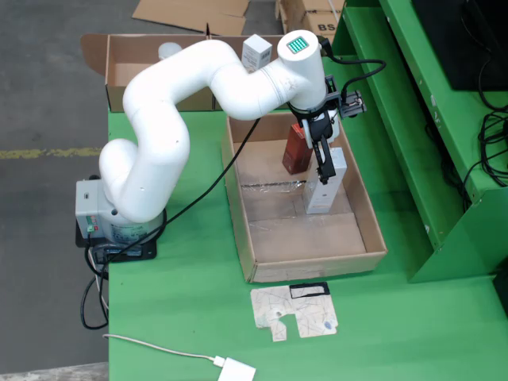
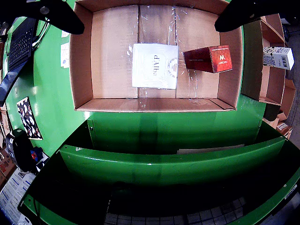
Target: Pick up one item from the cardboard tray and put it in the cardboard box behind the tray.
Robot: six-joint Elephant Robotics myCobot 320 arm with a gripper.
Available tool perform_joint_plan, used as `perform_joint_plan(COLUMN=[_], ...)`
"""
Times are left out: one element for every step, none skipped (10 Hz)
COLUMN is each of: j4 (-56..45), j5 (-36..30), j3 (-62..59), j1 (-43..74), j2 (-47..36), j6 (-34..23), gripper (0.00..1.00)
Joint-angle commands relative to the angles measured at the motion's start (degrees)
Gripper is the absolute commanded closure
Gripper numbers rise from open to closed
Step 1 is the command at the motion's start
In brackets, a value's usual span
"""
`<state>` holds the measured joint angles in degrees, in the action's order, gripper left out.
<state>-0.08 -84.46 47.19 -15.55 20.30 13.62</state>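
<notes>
White carton [image 2: 154, 65] directly below open hand [image 1: 321, 163]

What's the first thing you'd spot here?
The big white robot arm bends over a green table, its pincer hanging above an open cardboard tray. Inside the tray lie a white box marked dAlba and a red box next to it.

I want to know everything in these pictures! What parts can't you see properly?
- Fixed view: the end effector covers part of the white rectangular carton; open or shut is unclear.
- Fixed view: the arm hides much of the brown cardboard box behind.
- Riding view: small print on the red rectangular carton is unreadable.
</notes>
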Motion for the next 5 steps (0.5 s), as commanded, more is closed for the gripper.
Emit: perform_joint_plan(j4=[0.52, 0.52, 0.52, 0.52, 0.40], j5=[0.23, 0.23, 0.23, 0.23, -0.25], j3=[-1.71, -1.71, -1.71, -1.71, -3.60], j1=[0.36, 0.36, 0.36, 0.36, 0.90], j2=[-1.14, -1.14, -1.14, -1.14, 0.39], j6=[-0.27, -0.27, -0.27, -0.27, -1.15], gripper=[0.00, 0.00, 0.00, 0.00, 0.00])
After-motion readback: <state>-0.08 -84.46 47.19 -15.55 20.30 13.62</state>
